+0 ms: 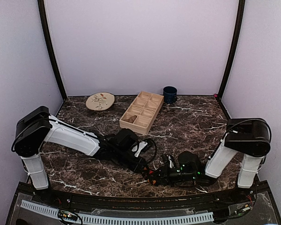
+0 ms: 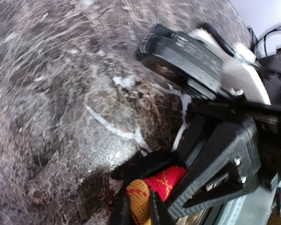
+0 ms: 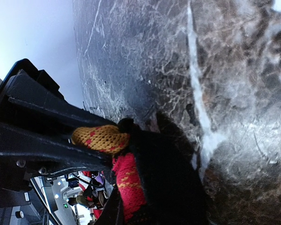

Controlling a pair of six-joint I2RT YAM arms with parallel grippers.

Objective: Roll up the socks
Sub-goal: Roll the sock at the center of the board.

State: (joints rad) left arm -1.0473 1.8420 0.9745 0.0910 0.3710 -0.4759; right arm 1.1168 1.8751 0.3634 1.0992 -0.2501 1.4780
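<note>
Left fingers point(image 2: 155, 213): pressed in on a red patch of the argyle sock point(image 3: 126, 183). The cloth fills the gap between them, so it reads as a pinch.
Right fingers point(image 3: 61, 152): clamped on a yellow-orange knitted tip of the same sock, with red and black fabric bunching out just past them.
Where the sock is: at the near middle of the surface point(image 1: 187, 122), held between the two wrists, which meet almost nose to nose. It hangs low, and I cannot tell whether it touches the surface.
Done so far: by my reading, little. The sock is gathered in a loose lump with both ends gripped, and no tidy roll shows.
Left to do: turning the fabric over itself into a roll. The tan sock I cannot make out anywhere, so pairing it in looks to be ahead.
Surface: dark brown marble with white veins, bare around the arms.
Far side: a wooden tray point(image 1: 141, 111) with compartments sits at the middle. A patterned plate point(image 1: 100, 101) lies to its left and a dark blue cup point(image 1: 169, 93) just beside its far right corner.
Room: pale lilac walls with black corner posts.
</note>
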